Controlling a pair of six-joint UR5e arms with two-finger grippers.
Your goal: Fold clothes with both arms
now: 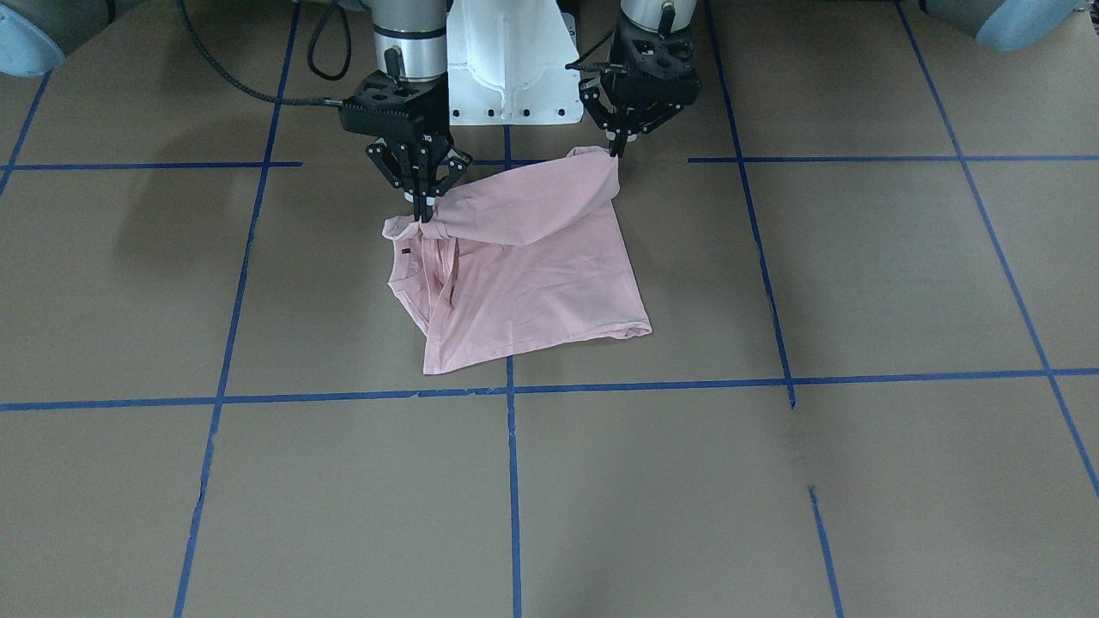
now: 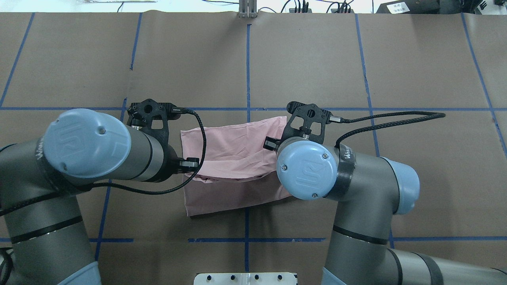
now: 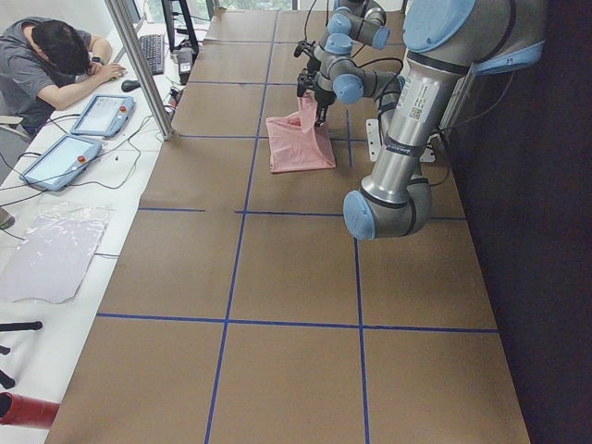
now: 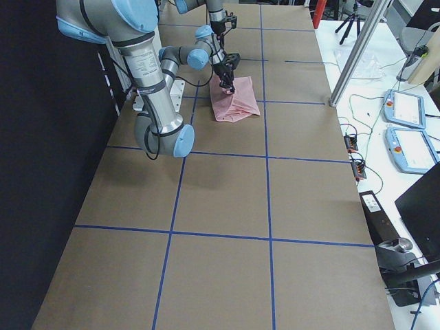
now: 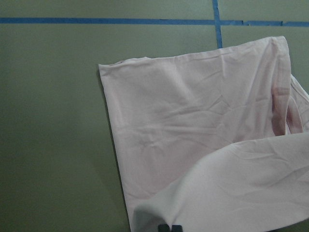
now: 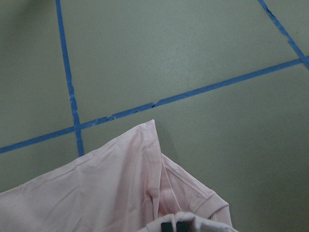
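The pale pink T-shirt (image 1: 541, 283) lies folded on the brown table, plain side showing and its print hidden. Its edge nearest the robot is lifted off the table. My left gripper (image 1: 615, 151) is shut on one lifted corner. My right gripper (image 1: 421, 210) is shut on the other, bunched corner by the sleeve. In the overhead view the shirt (image 2: 233, 146) lies between both wrists, which hide the fingertips. The left wrist view shows the shirt (image 5: 193, 135) hanging from the left gripper (image 5: 170, 227). The right wrist view shows the shirt (image 6: 111, 193) under the right gripper (image 6: 175, 226).
The white pedestal (image 1: 506, 77) stands just behind the shirt, between the arms. Blue tape lines (image 1: 513, 481) grid the brown table. In the exterior left view a person (image 3: 55, 65) leans on a side desk with tablets (image 3: 102, 113).
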